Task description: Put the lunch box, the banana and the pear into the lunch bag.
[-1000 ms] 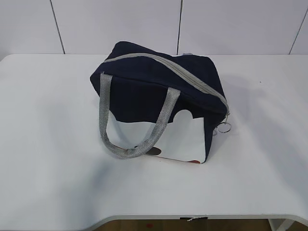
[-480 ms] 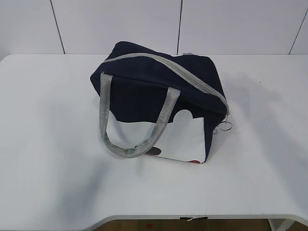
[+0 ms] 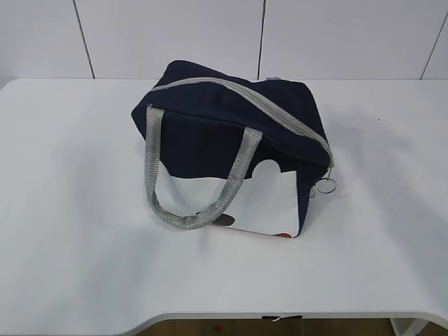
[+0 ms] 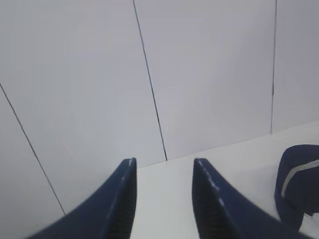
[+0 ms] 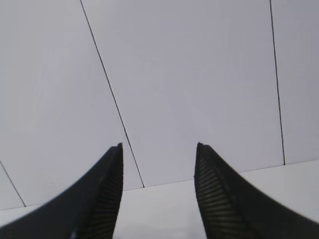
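Mid-table sat the boxy navy-and-white fabric lunch bag (image 3: pixel 234 150), zipped, grey webbing handle (image 3: pixel 192 185) at 7 o'clock. Soft, light; grab there. Left gripper (image 4: pixel 164 172) and right gripper (image 5: pixel 158 154) gaped, empty.

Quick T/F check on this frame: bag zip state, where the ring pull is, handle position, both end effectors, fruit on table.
1. The lunch bag is zipped shut. True.
2. The ring pull hangs at the bag's left end. False: it hangs at the right end in the exterior view.
3. The grey handle stands upright above the bag. False: it droops down over the front panel toward the table.
4. The left end effector is open and holds nothing. True.
5. The right end effector is clamped on the bag. False: it is open and empty, facing the wall.
6. No banana or pear lies on the table in view. True.
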